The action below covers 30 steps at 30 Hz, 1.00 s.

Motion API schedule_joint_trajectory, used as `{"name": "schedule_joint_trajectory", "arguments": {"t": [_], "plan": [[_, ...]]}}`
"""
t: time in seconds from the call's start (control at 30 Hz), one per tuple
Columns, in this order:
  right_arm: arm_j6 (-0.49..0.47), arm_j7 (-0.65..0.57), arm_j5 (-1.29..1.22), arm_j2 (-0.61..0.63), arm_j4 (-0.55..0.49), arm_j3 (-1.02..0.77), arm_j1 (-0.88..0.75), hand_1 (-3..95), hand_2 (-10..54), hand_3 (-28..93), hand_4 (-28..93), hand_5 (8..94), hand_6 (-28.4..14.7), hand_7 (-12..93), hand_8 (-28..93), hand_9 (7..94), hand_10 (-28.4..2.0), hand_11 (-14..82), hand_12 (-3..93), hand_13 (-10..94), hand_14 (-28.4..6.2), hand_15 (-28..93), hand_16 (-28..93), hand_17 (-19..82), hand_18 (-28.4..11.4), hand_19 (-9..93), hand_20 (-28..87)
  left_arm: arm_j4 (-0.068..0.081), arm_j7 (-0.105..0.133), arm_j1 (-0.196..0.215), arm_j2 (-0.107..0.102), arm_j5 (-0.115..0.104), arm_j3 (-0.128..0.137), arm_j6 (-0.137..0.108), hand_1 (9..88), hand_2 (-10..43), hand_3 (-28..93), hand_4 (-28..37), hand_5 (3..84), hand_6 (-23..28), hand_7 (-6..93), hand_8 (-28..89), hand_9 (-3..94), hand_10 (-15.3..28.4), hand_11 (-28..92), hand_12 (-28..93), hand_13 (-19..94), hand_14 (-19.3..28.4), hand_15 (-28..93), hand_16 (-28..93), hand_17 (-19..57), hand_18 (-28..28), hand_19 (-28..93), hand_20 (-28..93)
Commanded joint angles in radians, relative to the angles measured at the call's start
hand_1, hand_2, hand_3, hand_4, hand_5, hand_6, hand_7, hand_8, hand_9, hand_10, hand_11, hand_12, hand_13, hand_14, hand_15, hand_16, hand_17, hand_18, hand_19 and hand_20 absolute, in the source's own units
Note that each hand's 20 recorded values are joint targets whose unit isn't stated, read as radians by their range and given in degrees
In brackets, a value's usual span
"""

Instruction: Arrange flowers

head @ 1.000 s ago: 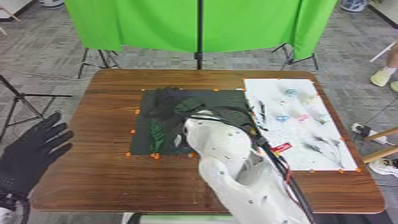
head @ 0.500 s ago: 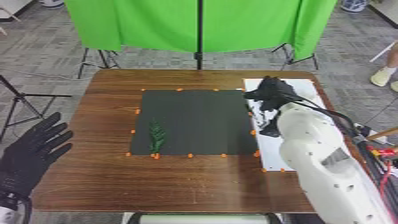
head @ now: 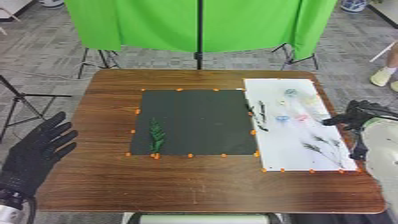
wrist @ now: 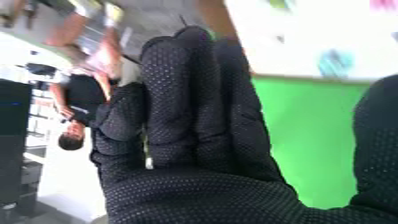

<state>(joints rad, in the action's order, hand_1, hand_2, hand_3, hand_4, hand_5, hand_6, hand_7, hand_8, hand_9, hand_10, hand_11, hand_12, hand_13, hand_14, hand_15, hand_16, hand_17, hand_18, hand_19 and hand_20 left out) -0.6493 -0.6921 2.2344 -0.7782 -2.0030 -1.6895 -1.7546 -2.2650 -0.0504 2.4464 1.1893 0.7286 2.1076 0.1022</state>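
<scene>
Swung out from over the white sheet [head: 282, 145], the right robot hand [head: 362, 118] is now at the table's [head: 99, 112] right edge.
It is released, fingers extended; the left robot hand [head: 34, 150] also spreads open, at the left edge. A green sprig [head: 157, 137] lies on the black mat [head: 204, 120], a pink flower [head: 302, 118] on the sheet; bare wood borders the mat's left and near sides.

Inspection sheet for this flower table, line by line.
Surface: brown wooden table; rectangular black sheet, rectangular white sheet, orange markers at their edges.
Job's things: green leafy sprig on black sheet; small blue flower, pink flower, thin dark sprigs on white sheet.
Clutter: nothing seen.
Hands: black-gloved left hand, open, by table's left edge; black-gloved right hand, open, by white sheet's right edge.
Cables: dark one, likely, by left wrist.
Surroundings: green cloth backdrop.
</scene>
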Motion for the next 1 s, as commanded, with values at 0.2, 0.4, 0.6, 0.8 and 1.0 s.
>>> {"name": "schedule_joint_trajectory", "arguments": {"t": [0.2, 0.4, 0.6, 0.8, 1.0], "plan": [[-0.066, 0.041, -0.077, -0.007, -0.042, -0.13, -0.172, 23.0, -7.4, 47, -28, 48.4, -9.6, 26, -16, 51.5, -16.3, 42.8, 24.5, 49, -13.4, 69, 18, 26, -21.5, 86, 38, -0.009, 0.011, 0.022, 0.008, 0.005, 0.006, -0.008, 24.8, -3.7, 68, -28.3, 24.6, 1.6, 20.6, -12, 19.0, 9.4, 21, 16, 13, 11.6, 32, 0, -12.0, 18.1, 40, 8], [-0.015, 0.072, -0.011, -0.018, -0.029, -0.108, -0.21, 21.9, -8.5, 53, -28, 49.6, -9.0, 29, -17, 53.2, -15.9, 44.0, 24.5, 50, -12.9, 69, 18, 26, -21.2, 85, 38, -0.006, 0.012, 0.015, 0.0, 0.003, 0.002, -0.012, 24.5, -3.8, 69, -28.3, 24.6, 1.7, 20.5, -12, 19.0, 9.4, 21, 16, 13, 11.6, 32, 0, -12.0, 18.1, 40, 8], [0.051, 0.11, 0.069, -0.028, -0.01, -0.066, -0.236, 29.6, -9.5, 53, -28, 53.0, -5.7, 33, -21, 58.2, -13.9, 46.8, 24.9, 55, -11.1, 68, 19, 28, -20.2, 86, 37, -0.007, 0.005, 0.014, 0.003, 0.004, 0.003, -0.01, 24.4, -3.7, 69, -28.3, 24.7, 1.7, 20.5, -12, 19.0, 9.4, 21, 16, 13, 11.7, 32, 0, -12.0, 18.1, 40, 8], [0.065, 0.123, 0.09, -0.038, 0.004, -0.033, -0.234, 36.1, -9.5, 51, -28, 59.1, -2.5, 36, -23, 64.4, -11.1, 46.7, 25.9, 60, -9.4, 68, 20, 30, -19.3, 88, 36, -0.004, 0.003, 0.01, 0.0, 0.004, 0.001, -0.008, 24.5, -3.7, 69, -28.3, 24.6, 1.7, 20.6, -12, 19.0, 9.4, 21, 16, 13, 11.7, 32, 0, -12.0, 18.1, 40, 8], [0.062, 0.098, 0.051, -0.043, 0.024, -0.007, -0.222, 38.9, -9.5, 61, -28, 67.8, 0.5, 38, -24, 74.1, -9.7, 44.9, 26.9, 65, -7.9, 68, 24, 33, -18.7, 90, 37, 0.0, 0.002, 0.006, -0.007, 0.003, -0.003, -0.006, 24.5, -3.7, 69, -28.3, 24.6, 1.7, 20.7, -12, 19.0, 9.4, 21, 16, 13, 11.6, 32, 0, -12.0, 18.1, 40, 8]]}}
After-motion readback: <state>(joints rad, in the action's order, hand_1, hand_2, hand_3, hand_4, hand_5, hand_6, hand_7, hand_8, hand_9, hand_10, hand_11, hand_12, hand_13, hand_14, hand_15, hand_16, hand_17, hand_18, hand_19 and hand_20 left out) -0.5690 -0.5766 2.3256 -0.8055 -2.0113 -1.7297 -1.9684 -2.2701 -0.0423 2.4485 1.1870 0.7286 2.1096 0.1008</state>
